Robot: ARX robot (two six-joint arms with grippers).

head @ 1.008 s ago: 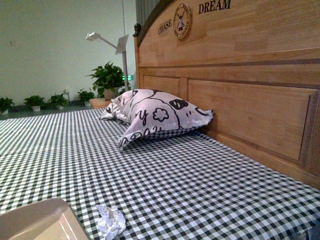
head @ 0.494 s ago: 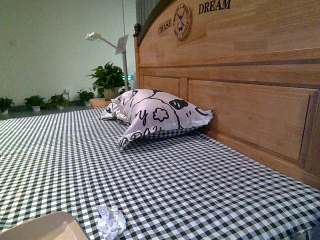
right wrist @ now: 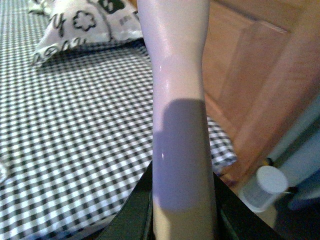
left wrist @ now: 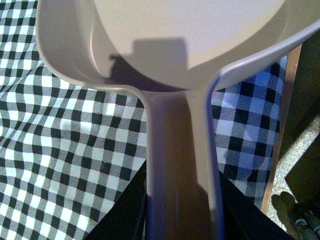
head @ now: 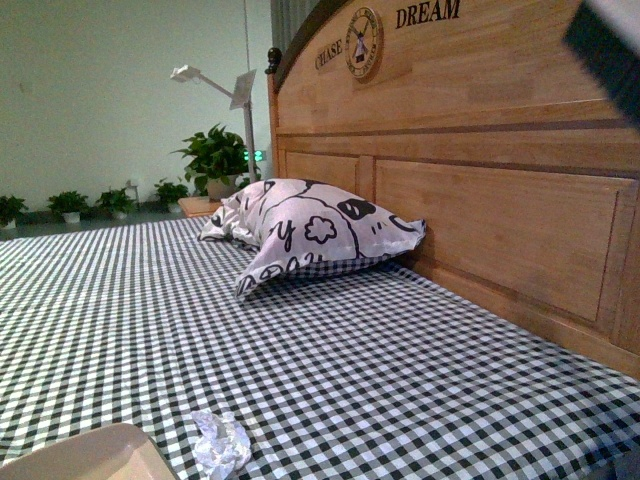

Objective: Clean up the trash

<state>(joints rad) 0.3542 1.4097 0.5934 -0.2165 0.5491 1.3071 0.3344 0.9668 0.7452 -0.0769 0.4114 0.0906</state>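
While the front view places the trash [head: 220,443] at lower left beside the dustpan [head: 85,455], wrist views alone show each tool grasping a handle: left tool [left wrist: 182,220] the dustpan's, right tool [right wrist: 182,210] a pale handle [right wrist: 177,100].

The left gripper [left wrist: 182,220] has its dark jaws clamped on either side of a pale handle [left wrist: 180,165]. The right gripper [right wrist: 182,220] likewise grips a pale handle [right wrist: 180,100], jaws closed against it.

Even indoor light; wrist views soft, shadowed.
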